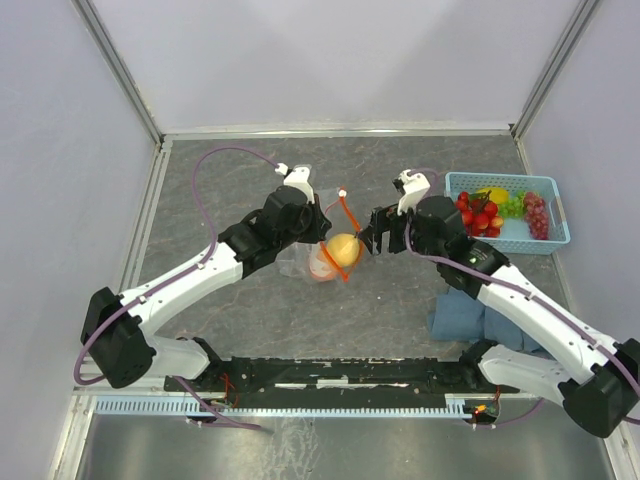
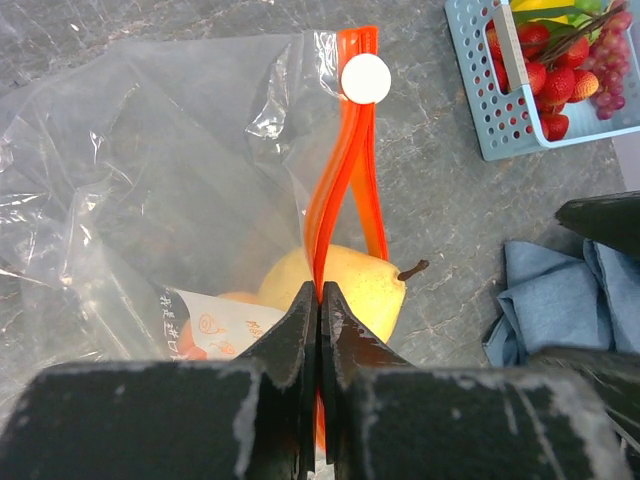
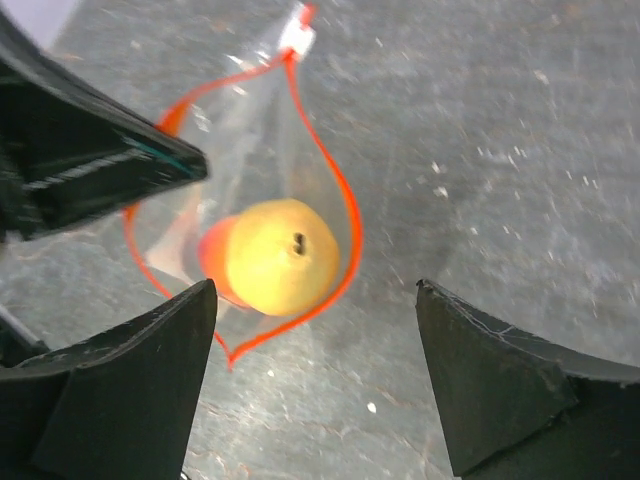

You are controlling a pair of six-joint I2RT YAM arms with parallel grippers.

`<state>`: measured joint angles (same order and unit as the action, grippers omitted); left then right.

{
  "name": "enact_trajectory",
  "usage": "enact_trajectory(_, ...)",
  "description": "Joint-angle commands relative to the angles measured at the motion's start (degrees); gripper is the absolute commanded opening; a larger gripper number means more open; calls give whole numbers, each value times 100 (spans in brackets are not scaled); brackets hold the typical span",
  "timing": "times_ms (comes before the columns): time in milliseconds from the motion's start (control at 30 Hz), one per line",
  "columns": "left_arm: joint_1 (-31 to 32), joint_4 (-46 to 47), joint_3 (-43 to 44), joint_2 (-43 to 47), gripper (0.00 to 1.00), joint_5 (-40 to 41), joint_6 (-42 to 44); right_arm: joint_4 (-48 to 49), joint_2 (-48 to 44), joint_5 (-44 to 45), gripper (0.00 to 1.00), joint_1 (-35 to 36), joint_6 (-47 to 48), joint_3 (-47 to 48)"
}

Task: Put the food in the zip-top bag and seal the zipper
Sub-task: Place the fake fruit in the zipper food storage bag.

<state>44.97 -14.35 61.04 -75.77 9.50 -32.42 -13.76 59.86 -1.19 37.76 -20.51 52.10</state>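
Now left pincer (image 2: pixel 318 292) pinches zipper (image 2: pixel 345 160); yellow fruit (image 2: pixel 355 285) inside bag (image 2: pixel 150 180).

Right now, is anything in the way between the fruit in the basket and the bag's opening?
Partly. The table between the basket and the bag looks bare, but the right fingers, open, hang just before the mouth, and the yellow fruit lying in it fills much of the opening. The left fingers pinch the zipper.
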Motion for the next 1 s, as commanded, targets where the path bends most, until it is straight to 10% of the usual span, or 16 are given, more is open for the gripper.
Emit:
enact_trajectory(0,-69,379,-25,174,3,-242,-306,-621,167,783,85,10,-133,-166)
enact_trajectory(367,-104,429,-33,169,3,-421,-326,832,1061,553,67,9,-861,-847)
enact_trajectory(967,-111,675,-88,173,3,-913,-442,2005,1752,12,65,-2,-1198,-923)
